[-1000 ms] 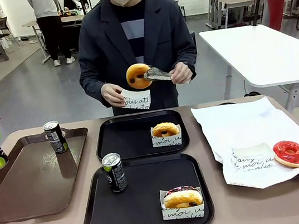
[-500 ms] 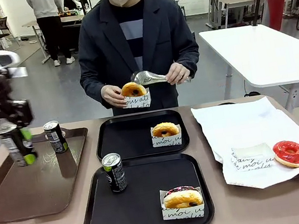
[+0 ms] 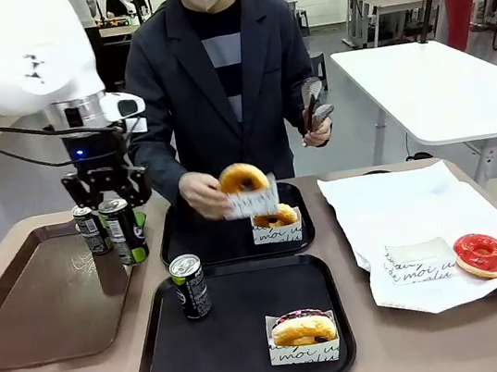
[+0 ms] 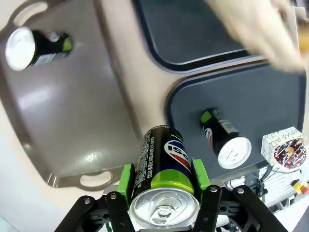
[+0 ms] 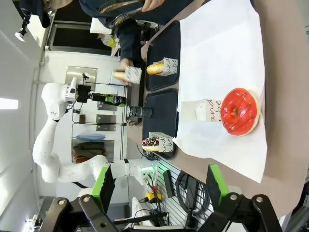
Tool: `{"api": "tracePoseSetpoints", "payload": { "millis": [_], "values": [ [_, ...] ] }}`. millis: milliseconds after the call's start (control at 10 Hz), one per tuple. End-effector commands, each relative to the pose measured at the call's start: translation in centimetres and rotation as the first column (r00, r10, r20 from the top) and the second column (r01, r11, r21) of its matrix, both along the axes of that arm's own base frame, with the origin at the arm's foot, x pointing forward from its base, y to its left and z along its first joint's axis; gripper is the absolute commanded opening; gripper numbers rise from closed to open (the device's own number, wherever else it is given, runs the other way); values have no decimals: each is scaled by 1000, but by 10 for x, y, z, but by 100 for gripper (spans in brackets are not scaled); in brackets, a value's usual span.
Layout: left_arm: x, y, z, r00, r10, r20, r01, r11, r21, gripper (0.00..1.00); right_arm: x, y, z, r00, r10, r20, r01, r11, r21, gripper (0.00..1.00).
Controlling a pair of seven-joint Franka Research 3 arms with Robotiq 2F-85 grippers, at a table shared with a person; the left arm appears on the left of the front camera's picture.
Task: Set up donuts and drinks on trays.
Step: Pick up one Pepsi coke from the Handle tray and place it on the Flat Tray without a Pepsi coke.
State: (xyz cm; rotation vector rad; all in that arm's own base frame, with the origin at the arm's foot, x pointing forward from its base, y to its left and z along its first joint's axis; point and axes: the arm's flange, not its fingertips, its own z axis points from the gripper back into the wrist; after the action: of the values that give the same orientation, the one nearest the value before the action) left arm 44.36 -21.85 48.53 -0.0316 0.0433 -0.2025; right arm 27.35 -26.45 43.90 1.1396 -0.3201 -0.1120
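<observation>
Your left claw (image 3: 128, 243) is clamped on a slim black can (image 3: 121, 222), green pads on either side of the can's body. The can hangs upright in the air, over the gap between the brown tray (image 3: 50, 300) and the far black tray (image 3: 206, 245). That far tray looks like the target: it has a sleeved donut (image 3: 275, 218) but no drink, whereas the near black tray (image 3: 250, 321) already has a can (image 3: 190, 286) and a donut.

Mind the person's hand (image 3: 201, 193), which holds another sleeved donut (image 3: 246, 183) low over the far tray. Aim for the bare left part of that tray, well apart from the sleeve, and wait if the hand crosses your path. Keep the can vertical and lower it until its base sits flat. Only then part the pads, and lift straight up so you don't tip it.

Your right claw (image 5: 161, 193) stands wide and empty above the desk (image 3: 365, 342).
</observation>
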Motion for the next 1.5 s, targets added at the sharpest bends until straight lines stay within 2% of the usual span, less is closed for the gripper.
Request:
{"api": "tracePoseSetpoints", "payload": {
  "millis": [0,100,200,300,500,800,900,1000,1200,1400],
  "values": [
    [-5,7,9,999,-22,-29,23,999,28,58,1,0,0,1000,-4,28,3,1000,21,100],
    [-32,33,15,994,-68,-85,72,996,50,58,1,0,0,1000,-4,28,3,1000,21,100],
    [-68,67,19,985,-131,-113,144,984,109,58,1,0,0,1000,-4,28,3,1000,21,100],
    [-98,101,17,981,-155,-117,172,973,151,58,1,0,0,1000,-4,28,3,1000,21,100],
    [-121,143,8,987,-121,-109,138,978,158,58,1,0,0,1000,-4,28,3,1000,21,100],
    [-112,143,6,996,-69,-59,77,987,140,58,1,0,0,1000,-4,28,3,1000,21,100],
    [-106,144,7,999,-9,-51,15,994,111,58,1,0,0,1000,-4,28,3,1000,21,100],
    [-124,151,7,991,-89,-96,102,985,140,58,1,0,0,1000,-4,28,3,1000,21,100],
    [-116,149,4,995,-65,-76,74,988,132,58,1,0,0,1000,-4,28,3,1000,21,100],
    [-86,99,24,993,-38,113,15,981,194,58,1,0,0,1000,-4,28,3,1000,21,100]
  ]
}}
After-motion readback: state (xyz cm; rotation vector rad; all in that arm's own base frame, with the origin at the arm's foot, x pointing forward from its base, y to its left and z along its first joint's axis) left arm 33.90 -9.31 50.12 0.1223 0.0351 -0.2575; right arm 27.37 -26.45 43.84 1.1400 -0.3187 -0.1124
